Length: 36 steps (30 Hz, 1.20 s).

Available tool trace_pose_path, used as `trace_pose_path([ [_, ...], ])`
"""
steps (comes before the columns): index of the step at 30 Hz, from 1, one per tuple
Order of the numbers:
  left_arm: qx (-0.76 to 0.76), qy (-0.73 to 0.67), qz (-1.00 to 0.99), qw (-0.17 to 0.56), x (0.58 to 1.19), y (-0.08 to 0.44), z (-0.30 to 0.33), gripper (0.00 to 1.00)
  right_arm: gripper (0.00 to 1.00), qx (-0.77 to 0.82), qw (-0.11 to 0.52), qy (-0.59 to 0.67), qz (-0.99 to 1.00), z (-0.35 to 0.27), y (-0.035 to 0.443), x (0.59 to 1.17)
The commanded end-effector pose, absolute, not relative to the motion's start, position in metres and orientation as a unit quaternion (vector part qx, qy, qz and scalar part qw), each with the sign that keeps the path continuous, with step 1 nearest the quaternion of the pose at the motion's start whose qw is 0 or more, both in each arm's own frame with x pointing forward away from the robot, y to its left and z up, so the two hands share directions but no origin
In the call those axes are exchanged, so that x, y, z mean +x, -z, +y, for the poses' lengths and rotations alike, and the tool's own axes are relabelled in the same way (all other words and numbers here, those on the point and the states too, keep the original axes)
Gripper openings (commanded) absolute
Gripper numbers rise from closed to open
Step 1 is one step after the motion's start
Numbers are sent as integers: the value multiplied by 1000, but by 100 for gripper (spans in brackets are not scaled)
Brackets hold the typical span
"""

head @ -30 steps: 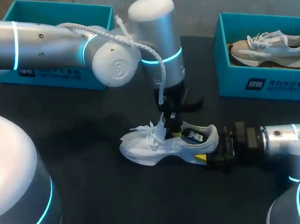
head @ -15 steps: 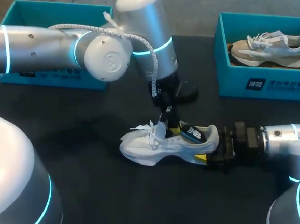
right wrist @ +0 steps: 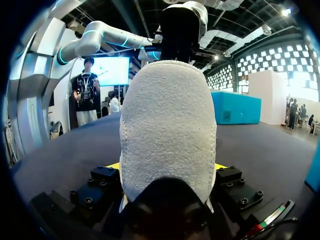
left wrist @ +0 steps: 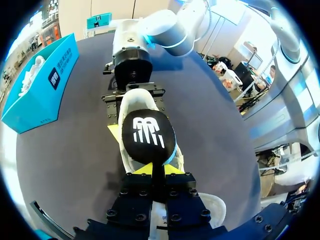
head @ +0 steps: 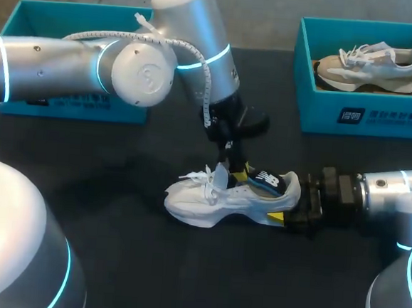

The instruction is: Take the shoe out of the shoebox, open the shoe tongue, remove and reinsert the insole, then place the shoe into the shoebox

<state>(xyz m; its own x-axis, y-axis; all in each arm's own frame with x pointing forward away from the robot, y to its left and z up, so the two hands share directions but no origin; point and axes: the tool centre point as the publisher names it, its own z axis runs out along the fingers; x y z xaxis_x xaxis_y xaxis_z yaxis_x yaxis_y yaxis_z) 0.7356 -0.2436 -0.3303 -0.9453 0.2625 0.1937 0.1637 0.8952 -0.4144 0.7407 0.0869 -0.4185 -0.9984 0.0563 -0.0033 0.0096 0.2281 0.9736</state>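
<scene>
A white shoe [head: 220,198] stands on its sole on the black table [head: 126,262], toe toward my left. My right gripper [head: 292,207] is shut on its heel [right wrist: 167,130], one yellow-tipped finger [right wrist: 111,165] on each side. Coming down from above, my left gripper [head: 235,169] is shut on the black insole [head: 264,180], which sticks partly out of the shoe's opening. In the left wrist view the insole [left wrist: 147,135], with a white logo, rises from the shoe [left wrist: 135,102] ahead of the left gripper [left wrist: 152,171], and the right gripper [left wrist: 132,95] holds the heel beyond it.
A teal shoebox [head: 74,104] stands at the back left behind my left arm. Another teal shoebox [head: 366,113] at the back right holds a tan and white shoe [head: 370,63]. Bare black tabletop lies in front of the shoe.
My left arm has risen and swung back to the left, drawing the insole farther out of the shoe. The right gripper and the shoe have stayed put.
</scene>
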Motion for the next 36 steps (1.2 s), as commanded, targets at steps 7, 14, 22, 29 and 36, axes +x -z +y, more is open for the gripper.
trace_pose_path([
  [7,-113,-185,-971,105,733,328,-243,41,0,21,20,-620,784,88,421,740],
  [14,-123,-188,-970,94,731,322,-243,49,0,21,20,-620,784,88,421,740],
  [22,-138,-186,-971,56,725,307,-247,50,0,21,20,-620,784,88,421,740],
  [29,-157,-164,-974,-23,709,297,-250,51,0,21,20,-620,784,88,421,740],
  [36,-166,-147,-972,-77,698,296,-254,51,0,21,20,-620,784,88,421,740],
])
